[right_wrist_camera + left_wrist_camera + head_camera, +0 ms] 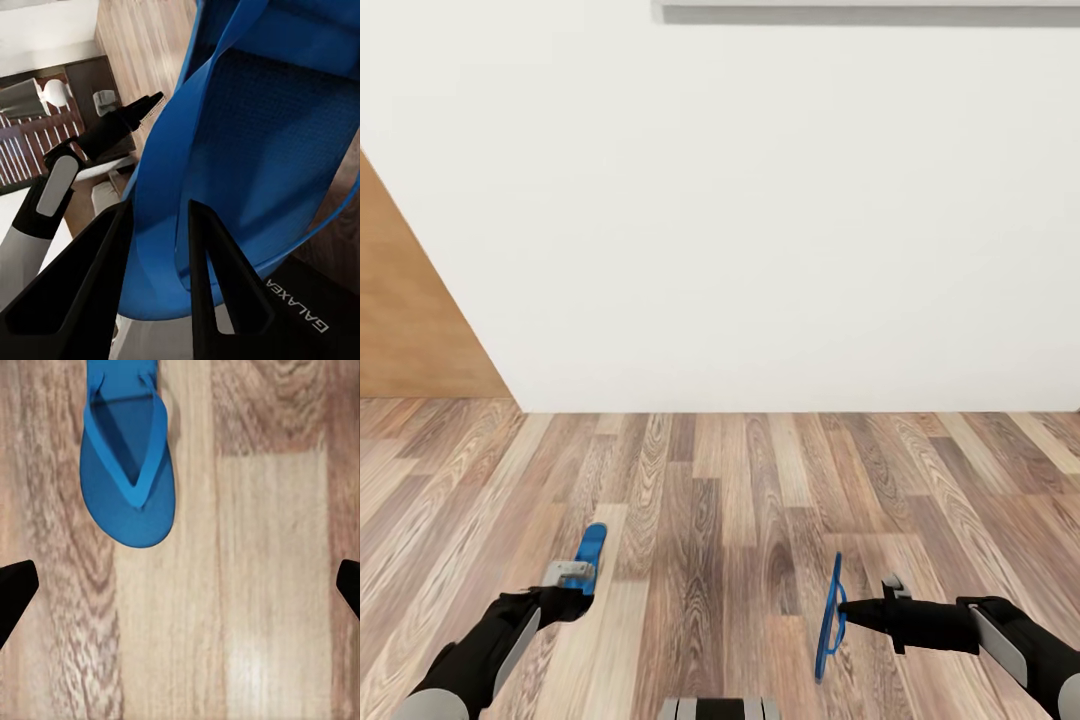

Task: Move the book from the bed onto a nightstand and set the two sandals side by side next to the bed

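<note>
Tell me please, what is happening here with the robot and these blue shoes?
The robot faces a plain white wall over a wood-plank floor. Its right pincer is shut on one blue sandal, holding it on edge above the floor by its strap. The other sandal lies flat on the floor by the left pincer, whose fingers stand wide open, gripping nothing. No bed is in sight here.

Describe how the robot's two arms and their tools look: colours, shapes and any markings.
Both arms are matt black with pale grey panels along the forearms. The left tool has a light grey metal block at its end. The right tool is slim and black with tapering fingers; white lettering "GALAXEA" is printed near it.
</note>
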Controlling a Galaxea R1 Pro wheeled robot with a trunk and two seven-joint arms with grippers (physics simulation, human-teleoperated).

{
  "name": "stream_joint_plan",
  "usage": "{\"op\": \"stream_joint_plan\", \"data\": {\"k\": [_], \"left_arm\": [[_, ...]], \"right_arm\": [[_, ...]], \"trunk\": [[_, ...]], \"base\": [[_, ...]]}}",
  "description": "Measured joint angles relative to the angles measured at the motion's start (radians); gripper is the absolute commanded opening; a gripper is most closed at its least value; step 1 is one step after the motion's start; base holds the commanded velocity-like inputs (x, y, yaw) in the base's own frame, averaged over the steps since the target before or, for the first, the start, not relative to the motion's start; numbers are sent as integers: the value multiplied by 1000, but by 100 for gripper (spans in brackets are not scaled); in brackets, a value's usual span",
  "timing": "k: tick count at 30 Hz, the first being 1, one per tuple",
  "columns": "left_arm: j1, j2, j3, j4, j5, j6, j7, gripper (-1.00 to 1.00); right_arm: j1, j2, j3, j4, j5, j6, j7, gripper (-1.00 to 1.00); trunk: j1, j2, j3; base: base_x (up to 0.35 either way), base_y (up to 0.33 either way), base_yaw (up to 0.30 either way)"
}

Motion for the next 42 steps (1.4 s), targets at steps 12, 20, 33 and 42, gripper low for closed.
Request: {"op": "stream_joint_plan", "data": {"k": [12, 20, 33, 42], "left_arm": [[0, 0, 0, -5, 0, -1, 0, 100], [0, 1, 1, -5, 0, -2, 1, 100], [0, -12, -4, -5, 0, -26, 93, 100], [0, -15, -6, -4, 5, -40, 99, 100]], "right_arm": [[0, 0, 0, 0, 0, 0, 0, -100], [0, 0, 0, 0, 0, -1, 0, -100], [0, 0, 0, 0, 0, -1, -5, -100], [0, 0, 0, 0, 0, -1, -4, -100]], "trunk": [[0, 0, 0], [0, 0, 0], [0, 0, 0], [0, 0, 0]], "base": [[83, 5, 0], [160, 62, 0], [3, 1, 0], [89, 0, 0]]}}
